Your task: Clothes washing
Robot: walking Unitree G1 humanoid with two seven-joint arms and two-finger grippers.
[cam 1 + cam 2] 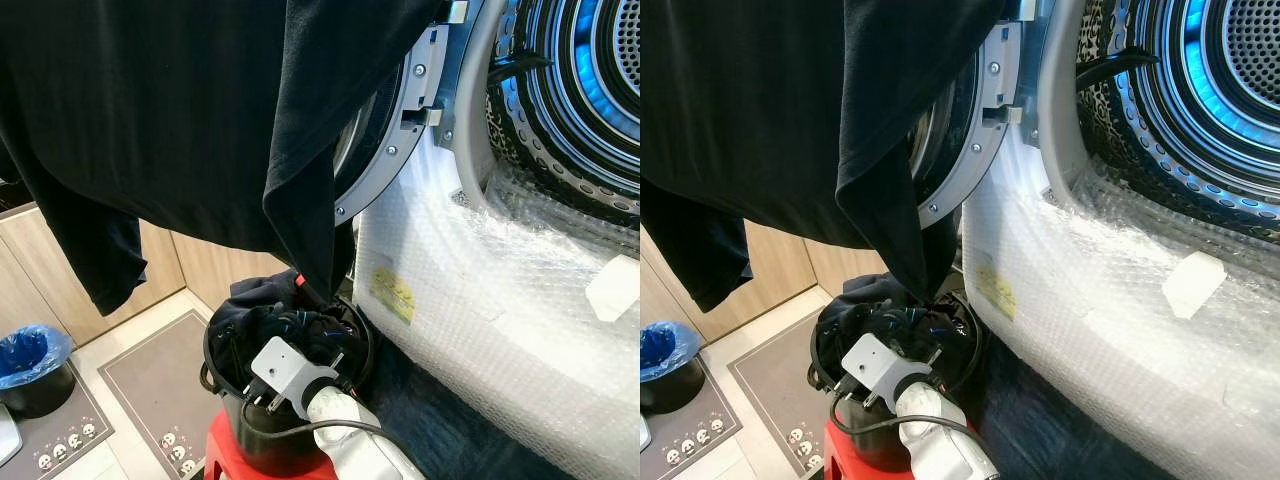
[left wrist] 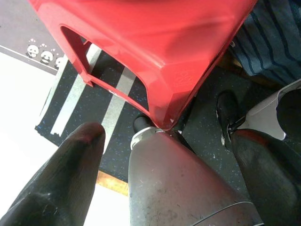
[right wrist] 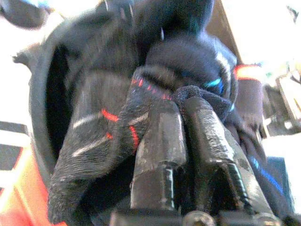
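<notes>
Right gripper: the right gripper (image 3: 181,110) reached down into the round black laundry bucket (image 1: 232,415), its two black fingers (image 3: 160,136) pinched together on a dark sock with red and white stripes (image 3: 101,136).
Bucket: stood on a red plastic stool (image 2: 155,52) just beside the bubble-wrapped front-loading washing machine (image 1: 500,300), its door open.
Large garment: a black cloth garment (image 1: 170,110) hung across the upper view.
Left gripper: the left gripper (image 2: 164,155) hung low beside the stool, fingers spread apart.

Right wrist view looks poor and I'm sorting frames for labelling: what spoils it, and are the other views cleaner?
Right wrist view: soft motion blur over the clothes, blown-out white along the top and right; the right tool is sharper. Left wrist view: crisp, evenly lit stool. Eye views: sharp, but the hanging black garment reads nearly featureless, and blue glare rings the drum.
</notes>
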